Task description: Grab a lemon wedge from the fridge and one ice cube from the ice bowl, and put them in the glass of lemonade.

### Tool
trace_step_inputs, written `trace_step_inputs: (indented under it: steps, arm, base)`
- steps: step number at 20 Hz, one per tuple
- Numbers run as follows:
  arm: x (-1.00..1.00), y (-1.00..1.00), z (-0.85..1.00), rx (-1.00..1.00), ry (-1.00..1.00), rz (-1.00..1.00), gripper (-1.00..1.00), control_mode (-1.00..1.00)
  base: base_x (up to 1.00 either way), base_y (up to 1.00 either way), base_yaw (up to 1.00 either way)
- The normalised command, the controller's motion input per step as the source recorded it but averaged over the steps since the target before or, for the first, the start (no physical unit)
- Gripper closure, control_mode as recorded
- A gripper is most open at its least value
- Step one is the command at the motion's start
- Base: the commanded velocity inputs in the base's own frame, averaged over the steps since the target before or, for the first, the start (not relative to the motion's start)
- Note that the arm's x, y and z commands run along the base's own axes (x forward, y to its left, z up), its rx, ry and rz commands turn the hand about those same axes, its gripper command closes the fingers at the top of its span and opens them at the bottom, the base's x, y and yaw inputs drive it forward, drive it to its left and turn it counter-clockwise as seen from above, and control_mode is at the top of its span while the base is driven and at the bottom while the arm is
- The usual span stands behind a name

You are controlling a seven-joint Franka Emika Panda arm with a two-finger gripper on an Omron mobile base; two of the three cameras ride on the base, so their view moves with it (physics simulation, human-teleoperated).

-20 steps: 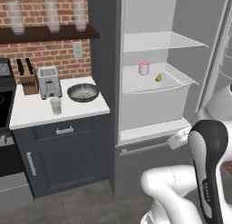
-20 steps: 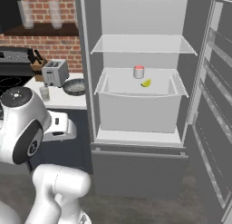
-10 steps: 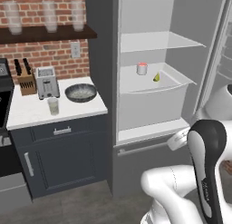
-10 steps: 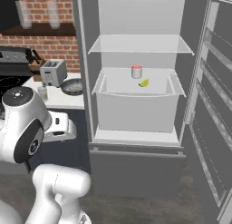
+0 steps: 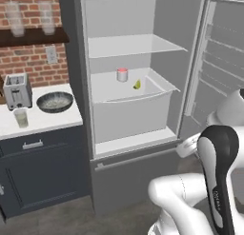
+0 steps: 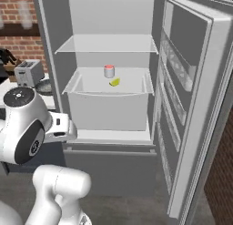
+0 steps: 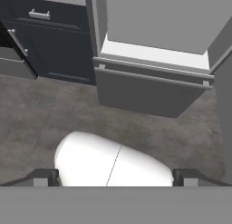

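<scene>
The fridge (image 5: 73, 67) stands open, its door (image 5: 220, 58) swung out to the right. On its middle shelf lies the tiny yellow-green lemon wedge (image 5: 137, 84) (image 6: 114, 82), just right of a small white cup with a red top (image 5: 122, 74) (image 6: 108, 71). On the white counter to the left sit the ice bowl (image 5: 55, 102) and the glass of lemonade (image 5: 20, 118). My gripper (image 7: 115, 177) hangs low in front of the fridge (image 7: 145, 91), pointing at the floor. It is open, with nothing between its fingertips (image 7: 45, 177).
A toaster (image 5: 16, 90) (image 6: 28, 72) stands behind the glass of lemonade. Dark cabinets (image 5: 43, 177) fill the space under the counter. Tall frosted glasses (image 5: 46, 17) stand on a wall shelf. The open fridge door (image 6: 193, 92) closes off the right side.
The whole picture has shifted left in both base views: the base has driven right. The gripper stays open. Nothing on the shelf or counter has moved.
</scene>
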Motion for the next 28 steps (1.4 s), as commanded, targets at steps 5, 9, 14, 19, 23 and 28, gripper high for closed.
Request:
trace_step_inputs:
  steps: [5,9,14,19,23,28]
  arm:
    - [0.00,0.00,0.00,0.00,0.00,0.00,-1.00,1.00]
    - [0.00,0.00,0.00,0.00,0.00,0.00,-1.00,1.00]
    - [0.00,0.00,0.00,0.00,0.00,0.00,-1.00,1.00]
    - [0.00,0.00,0.00,0.00,0.00,0.00,-1.00,1.00]
    - [0.00,0.00,0.00,0.00,0.00,0.00,-1.00,1.00]
    - [0.11,-0.08,-0.05,0.00,0.00,0.00,-1.00,-1.00]
  base:
    - [0.04,-0.22,0.00]
    - [0.48,0.00,0.00]
    - [0.78,-0.03,0.00]
    - [0.67,-0.13,0.00]
    - [0.11,-0.29,0.00]
    - [0.05,-0.14,0.00]
